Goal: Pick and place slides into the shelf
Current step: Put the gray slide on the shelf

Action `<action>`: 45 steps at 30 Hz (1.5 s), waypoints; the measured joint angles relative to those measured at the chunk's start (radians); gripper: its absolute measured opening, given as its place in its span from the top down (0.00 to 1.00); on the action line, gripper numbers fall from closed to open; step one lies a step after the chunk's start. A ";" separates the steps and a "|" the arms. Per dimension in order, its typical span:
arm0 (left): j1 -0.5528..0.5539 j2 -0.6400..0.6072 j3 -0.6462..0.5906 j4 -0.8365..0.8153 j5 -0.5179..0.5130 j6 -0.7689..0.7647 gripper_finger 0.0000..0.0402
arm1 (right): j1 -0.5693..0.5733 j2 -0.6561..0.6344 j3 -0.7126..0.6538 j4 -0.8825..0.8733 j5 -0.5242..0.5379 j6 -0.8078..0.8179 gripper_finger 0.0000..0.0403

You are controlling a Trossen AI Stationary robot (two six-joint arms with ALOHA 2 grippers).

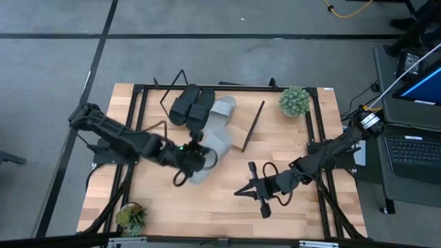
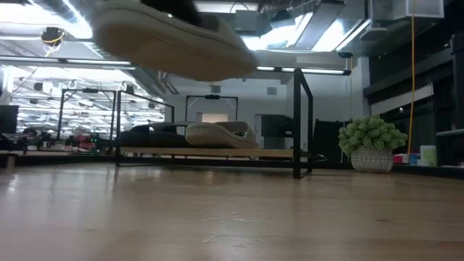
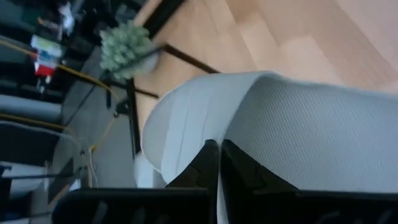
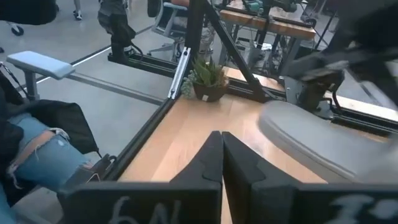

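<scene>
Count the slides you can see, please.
4: two black slides and one grey slide on the shelf; another grey slide held raised by the left gripper.

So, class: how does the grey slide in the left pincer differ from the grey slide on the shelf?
The held grey slide hangs above the table in the left pincer; the shelved grey slide rests on the shelf. The shelved one lies beside the black slides; the held one sits apart. Both are light grey.

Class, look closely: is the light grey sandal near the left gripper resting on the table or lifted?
Lifted: the light grey slide sandal hangs above the wooden tabletop, held by the left gripper.
</scene>
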 joint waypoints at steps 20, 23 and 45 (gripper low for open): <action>0.388 0.074 0.001 0.310 0.285 0.270 1.00 | -0.001 0.001 0.000 -0.015 0.001 -0.083 0.99; 0.417 0.108 0.001 0.366 0.296 0.312 1.00 | -0.001 0.001 -0.001 -0.031 0.003 -0.081 0.99; 0.554 0.320 0.001 0.618 0.407 0.338 1.00 | -0.002 0.001 -0.001 -0.047 0.005 -0.076 0.99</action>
